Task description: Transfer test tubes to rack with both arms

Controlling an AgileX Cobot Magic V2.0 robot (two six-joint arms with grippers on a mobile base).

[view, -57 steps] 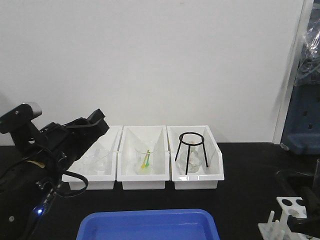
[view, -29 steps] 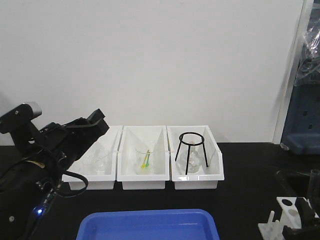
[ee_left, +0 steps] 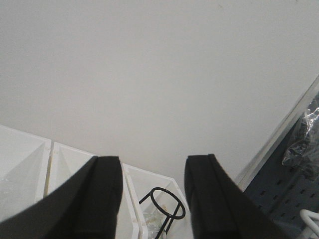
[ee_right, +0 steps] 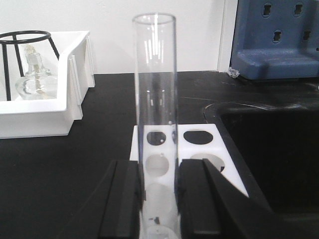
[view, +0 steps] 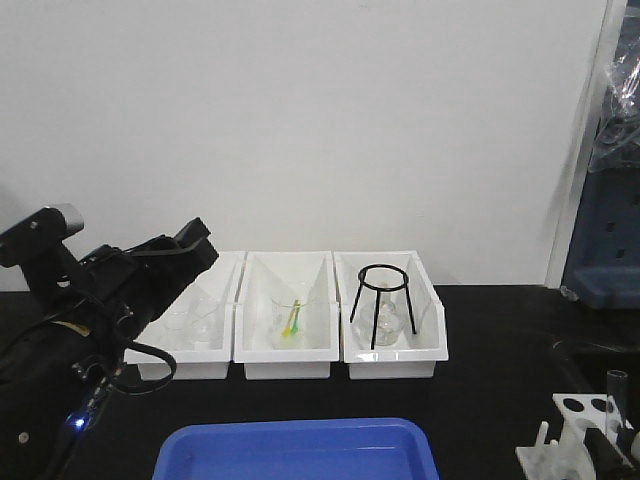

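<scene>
- Right wrist view: right gripper clamped on an upright test tube; black fingers press both its sides. Tube's lower end hidden between the fingers, directly over the rack; cannot tell whether it sits in a hole.
- Rack front rows covered by the gripper; open holes visible behind the tube.
- Front view: rack cut off at the lower-right frame corner; tube top just visible above it.
- Left gripper raised, fingers apart, nothing between; finger bases cut off at the frame bottom.
- Bare black table between rack and white bin; blue tray well apart to the left.
</scene>
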